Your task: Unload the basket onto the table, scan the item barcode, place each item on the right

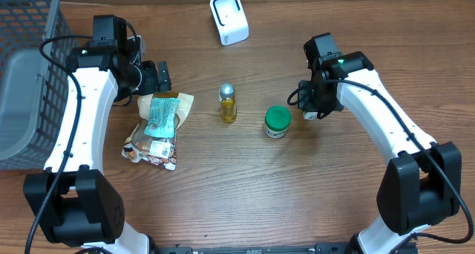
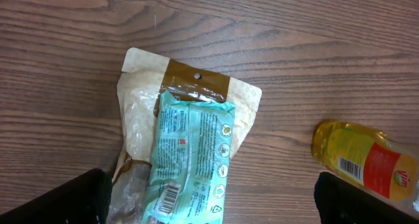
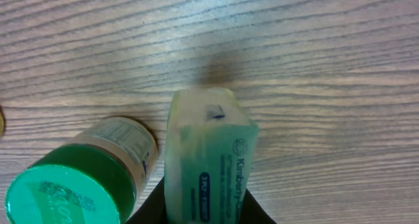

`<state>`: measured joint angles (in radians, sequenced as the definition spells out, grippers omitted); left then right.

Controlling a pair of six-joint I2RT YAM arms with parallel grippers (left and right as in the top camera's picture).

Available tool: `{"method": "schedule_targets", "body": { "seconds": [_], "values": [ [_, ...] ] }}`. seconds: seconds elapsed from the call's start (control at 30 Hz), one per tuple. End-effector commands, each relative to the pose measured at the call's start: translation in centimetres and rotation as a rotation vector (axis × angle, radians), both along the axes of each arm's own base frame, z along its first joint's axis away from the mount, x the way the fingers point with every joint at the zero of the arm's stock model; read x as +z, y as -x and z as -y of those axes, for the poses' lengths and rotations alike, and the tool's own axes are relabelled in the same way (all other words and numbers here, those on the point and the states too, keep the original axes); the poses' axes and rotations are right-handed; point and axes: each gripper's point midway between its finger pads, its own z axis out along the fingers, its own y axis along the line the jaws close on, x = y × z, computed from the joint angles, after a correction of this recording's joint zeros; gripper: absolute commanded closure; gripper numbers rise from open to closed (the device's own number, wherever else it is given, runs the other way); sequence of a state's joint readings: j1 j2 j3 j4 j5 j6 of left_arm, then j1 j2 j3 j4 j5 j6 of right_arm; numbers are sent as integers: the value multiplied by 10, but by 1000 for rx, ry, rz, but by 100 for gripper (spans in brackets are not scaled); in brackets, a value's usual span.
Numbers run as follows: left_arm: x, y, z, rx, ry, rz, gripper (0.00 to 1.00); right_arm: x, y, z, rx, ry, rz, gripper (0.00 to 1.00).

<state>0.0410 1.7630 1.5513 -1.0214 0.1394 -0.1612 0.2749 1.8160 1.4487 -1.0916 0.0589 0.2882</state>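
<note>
My right gripper [image 3: 200, 209] is shut on a pale green tissue pack [image 3: 208, 152], which stands up between the two dark fingers above the wood. In the overhead view the right gripper [image 1: 312, 108] hangs just right of a green-lidded jar [image 1: 277, 122]. The white barcode scanner [image 1: 228, 18] stands at the back of the table, apart from both arms. My left gripper [image 2: 216, 204] is open, its fingers [image 2: 72, 201] spread wide over a teal packet [image 2: 190, 162] that shows a barcode and lies on a cream pouch [image 2: 190, 86]. Nothing is held in it.
A yellow bottle [image 1: 227, 103] stands mid-table, lying at the right edge of the left wrist view [image 2: 363, 160]. The jar [image 3: 72, 178] sits close beside the held pack. A grey wire basket [image 1: 26, 76] fills the far left. The snack packets [image 1: 156, 128] lie below the left gripper [image 1: 157, 77].
</note>
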Motion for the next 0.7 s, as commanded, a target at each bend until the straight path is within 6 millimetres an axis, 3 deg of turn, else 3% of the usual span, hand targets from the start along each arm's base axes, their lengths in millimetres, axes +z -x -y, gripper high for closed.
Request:
{"method": "schedule_targets", "body": {
  "seconds": [0.0,0.43,0.67],
  "values": [
    [13,-3,2,-16,2,38,0,-5,4,0,3,2,-9,80],
    [13,-3,2,-15,2,38,0,-63,39,8,9,25,-92,78],
    [13,-3,2,-15,2,38,0,-77,43,6,11,6,-84,76]
  ]
}}
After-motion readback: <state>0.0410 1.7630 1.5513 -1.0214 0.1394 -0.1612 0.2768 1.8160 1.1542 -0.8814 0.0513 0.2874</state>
